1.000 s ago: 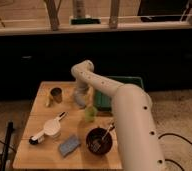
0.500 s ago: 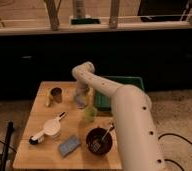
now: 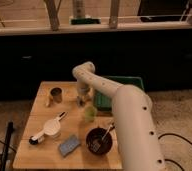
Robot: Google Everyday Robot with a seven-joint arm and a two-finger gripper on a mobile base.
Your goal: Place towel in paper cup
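The tool (image 3: 82,97) is held low over the worktop (image 3: 34,150), near the paper cup (image 3: 55,94); its state cannot be told. The towel (image 3: 82,102) is judged to be the greyish patch at it, not yet in the cup. Carrying across and release are left.

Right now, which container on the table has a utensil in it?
The dark bowl at the front edge, not the brown cup. The gripper hangs further back, by the green tray.
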